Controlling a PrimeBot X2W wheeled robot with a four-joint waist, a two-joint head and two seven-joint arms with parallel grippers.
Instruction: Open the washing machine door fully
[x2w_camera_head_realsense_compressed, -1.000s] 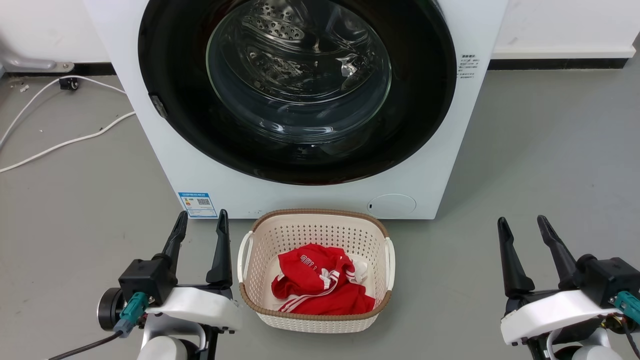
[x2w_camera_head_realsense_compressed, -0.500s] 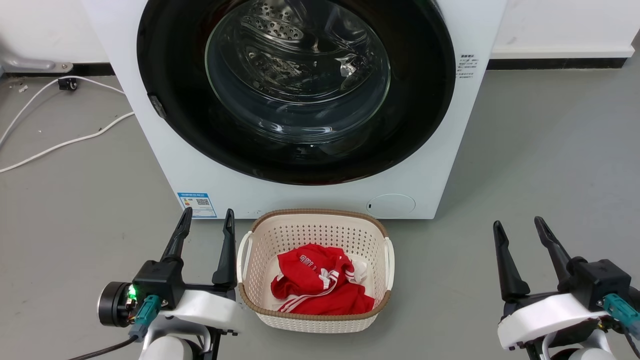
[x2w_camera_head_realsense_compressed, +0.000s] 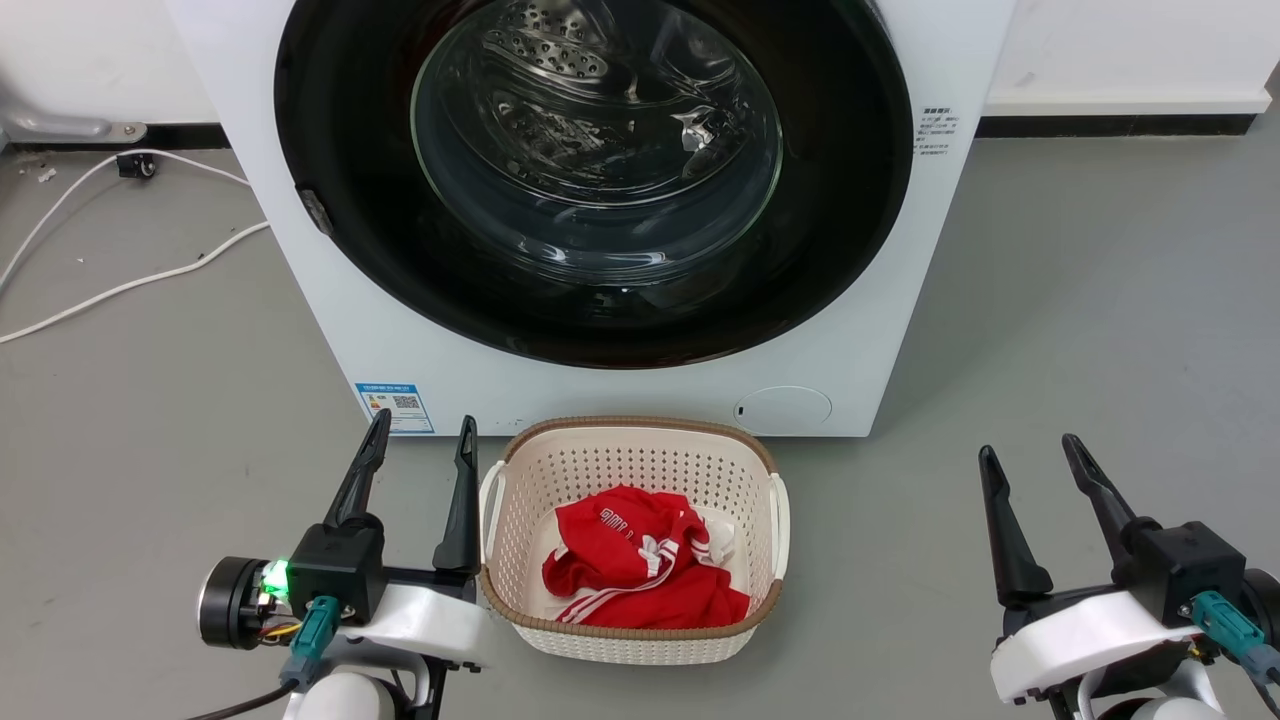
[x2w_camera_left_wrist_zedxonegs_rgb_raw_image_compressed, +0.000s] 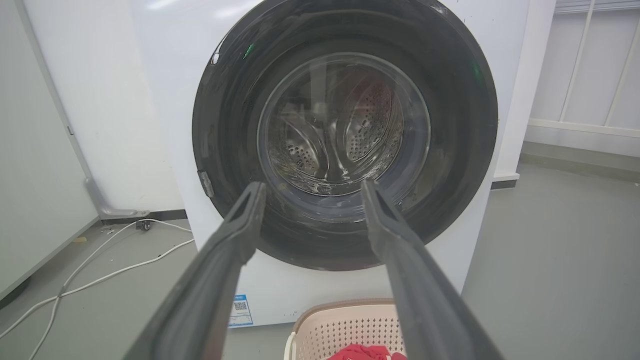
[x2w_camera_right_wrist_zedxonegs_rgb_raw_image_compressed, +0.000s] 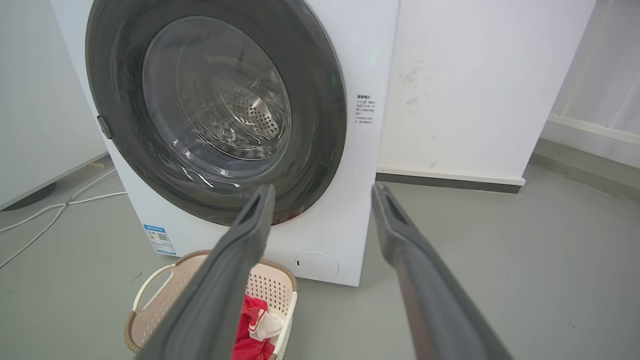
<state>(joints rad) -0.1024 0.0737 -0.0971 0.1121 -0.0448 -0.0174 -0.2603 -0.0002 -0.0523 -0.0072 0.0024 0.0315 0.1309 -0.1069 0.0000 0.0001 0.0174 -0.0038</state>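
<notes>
White shells (x2w_camera_head_realsense_compressed: 420, 620) carry black housings (x2w_camera_head_realsense_compressed: 335, 565), teal plugs (x2w_camera_head_realsense_compressed: 315, 625) (left glows green) and dark jaws.

The left gripper (x2w_camera_head_realsense_compressed: 424, 420) sits at the lower left of the head view. Its two long dark fingers (x2w_camera_head_realsense_compressed: 358, 480) are parted and point up that view with a slight rightward lean. Behind them a black block joins the white left wrist shell (x2w_camera_head_realsense_compressed: 425, 622), where a green light (x2w_camera_head_realsense_compressed: 272, 575) glows above a teal connector (x2w_camera_head_realsense_compressed: 312, 625). The right gripper (x2w_camera_head_realsense_compressed: 1028, 446) sits at the lower right, likewise spread, with both fingers leaning leftward from the white right wrist shell (x2w_camera_head_realsense_compressed: 1075, 635).
</notes>
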